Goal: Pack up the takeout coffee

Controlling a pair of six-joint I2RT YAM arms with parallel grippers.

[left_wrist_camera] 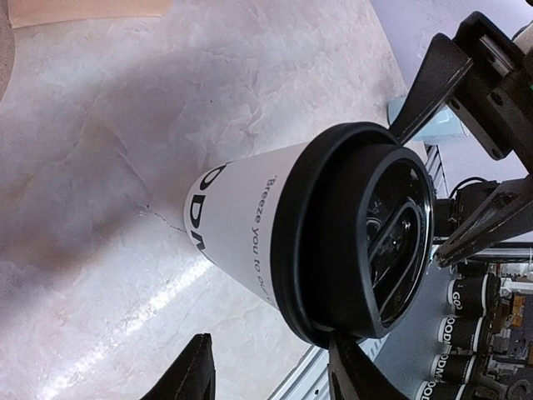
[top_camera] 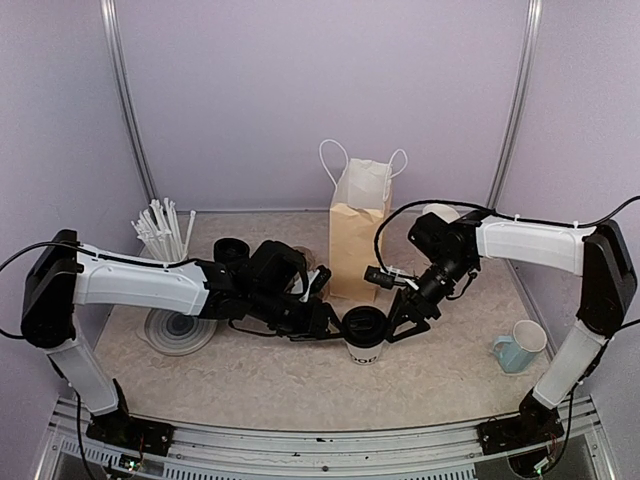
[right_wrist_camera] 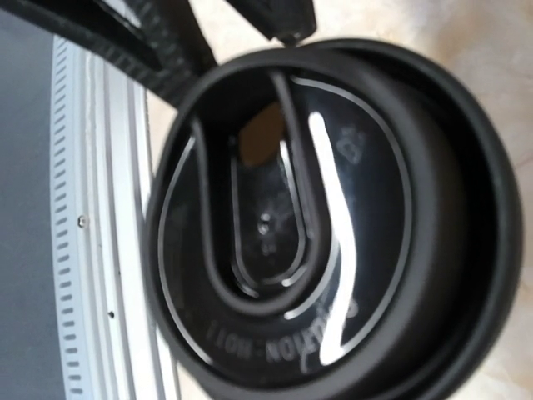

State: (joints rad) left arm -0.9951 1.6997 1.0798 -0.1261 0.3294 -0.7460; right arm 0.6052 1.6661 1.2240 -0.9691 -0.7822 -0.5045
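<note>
Far left, straws point(top_camera: 160, 228) in a holder and a clear round lid point(top_camera: 178, 332) on the table point(top_camera: 250, 385); neither matters for this step. A black-topped thing point(top_camera: 232, 250) sits behind the left arm, prob. the 2nd coffee, but it's mostly hidden.

Left hand point(left_wrist_camera: 266, 367) reaches in from the left to the coffee cup point(top_camera: 364, 342), which is at table centre, just in front of the paper bag point(top_camera: 357, 240). The cup's black lid point(right_wrist_camera: 316, 225) is on.

Step in hand, as I read it: secure this cup, then get it into the bag.
- Grip the paper wall below the lid rim, not the lid itself, which could pop off.
- Squeeze lightly, since thin paper will buckle.
- Keep it upright and lift above the bag mouth.
- Come down straight between the handles; the bag looks light and could tip if nudged.
- Only one hand should carry; the other should let go first, w/o twisting the cup.

Left hand: fingers apart, roughly mid-way, w/ the cup at their tips. One finger point(left_wrist_camera: 354, 371) sits right by the lid rim. Can't tell if they press on it.

Right hand point(top_camera: 395, 322) comes at the lid from the right, fingers fairly wide, astride the rim. One fingertip point(left_wrist_camera: 408, 117) looks to be on the rim edge. Can't tell if it's clamped or just touching.

Further right are a white cup stack point(top_camera: 440, 212) at the back and a blue mug point(top_camera: 520, 348), both well apart from the action.
</note>
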